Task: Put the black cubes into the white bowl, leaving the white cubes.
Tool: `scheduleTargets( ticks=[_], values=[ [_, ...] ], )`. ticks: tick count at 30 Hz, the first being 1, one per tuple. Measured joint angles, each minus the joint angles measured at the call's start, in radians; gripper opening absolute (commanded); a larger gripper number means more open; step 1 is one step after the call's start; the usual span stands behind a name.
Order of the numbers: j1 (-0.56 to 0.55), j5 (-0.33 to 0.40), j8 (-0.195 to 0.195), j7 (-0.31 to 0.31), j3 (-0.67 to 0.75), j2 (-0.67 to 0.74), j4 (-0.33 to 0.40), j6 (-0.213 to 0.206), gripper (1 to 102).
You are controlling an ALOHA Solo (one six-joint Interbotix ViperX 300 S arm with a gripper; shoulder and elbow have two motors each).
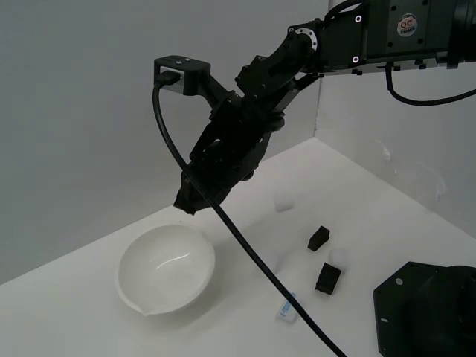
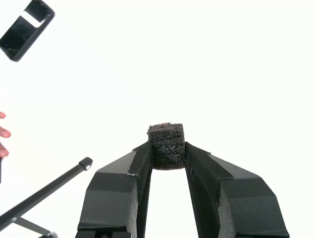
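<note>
In the wrist view my gripper [image 2: 167,154] is shut on a black cube [image 2: 167,146], pinched between the two fingertips. Seen from the exterior view, the gripper [image 1: 188,202] hangs in the air just above the far rim of the white bowl [image 1: 167,271]; the held cube is lost against the black fingers there. No cube shows inside the bowl. Two more black cubes [image 1: 319,238] [image 1: 327,278] lie on the table to the exterior view's right of the bowl. White cubes sit near them: one further back [image 1: 283,202], one beside the black pair [image 1: 339,257], and a faint one [image 1: 285,262].
A flat white block with blue print [image 1: 286,311] lies near the front. The arm's black base [image 1: 428,312] fills the front right corner. A black cable [image 1: 245,245] droops from the wrist across the table. White walls close off the back and right.
</note>
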Motion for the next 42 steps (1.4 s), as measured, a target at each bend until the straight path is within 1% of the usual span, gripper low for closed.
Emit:
scheduleTargets(
  ticks=[5,7,8,9,10,11,12,13,14,23,26,28,30,32,33,36,37,40,42],
  values=[
    [-0.066,-0.02,0.0,-0.038,-0.063,-0.061,-0.02,-0.032,24],
    [-0.084,-0.026,0.002,-0.044,-0.084,-0.084,-0.028,-0.049,24],
    [-0.092,-0.028,0.0,-0.046,-0.091,-0.091,-0.028,-0.058,26],
    [-0.098,-0.028,0.0,-0.046,-0.091,-0.092,-0.028,-0.064,32],
    [-0.1,-0.028,0.0,-0.046,-0.094,-0.092,-0.029,-0.075,44],
    [-0.1,-0.029,0.0,-0.046,-0.097,-0.095,-0.028,-0.083,61],
    [-0.1,-0.028,0.0,-0.046,-0.101,-0.103,-0.028,-0.086,83],
    [-0.1,-0.028,0.0,-0.048,-0.104,-0.106,-0.028,-0.089,102],
    [-0.1,-0.028,0.002,-0.048,-0.107,-0.109,-0.029,-0.091,98],
    [-0.095,-0.028,0.0,-0.041,-0.101,-0.103,-0.028,-0.092,99],
    [-0.061,-0.015,0.0,-0.029,-0.072,-0.074,-0.017,-0.089,99],
    [-0.025,0.012,0.0,-0.014,-0.04,-0.04,0.008,-0.087,98],
    [0.021,0.037,0.011,0.002,-0.015,-0.014,0.038,-0.087,98],
    [0.071,0.069,0.011,0.02,0.015,0.017,0.072,-0.069,96],
    [0.094,0.084,0.011,0.028,0.032,0.034,0.087,-0.06,94],
    [0.172,0.13,0.011,0.046,0.089,0.091,0.132,-0.026,81],
    [0.192,0.146,0.011,0.054,0.107,0.109,0.147,-0.015,78],
    [0.241,0.187,0.011,0.074,0.16,0.16,0.187,0.031,78],
    [0.276,0.213,0.011,0.095,0.183,0.181,0.213,0.054,78]
  ],
)
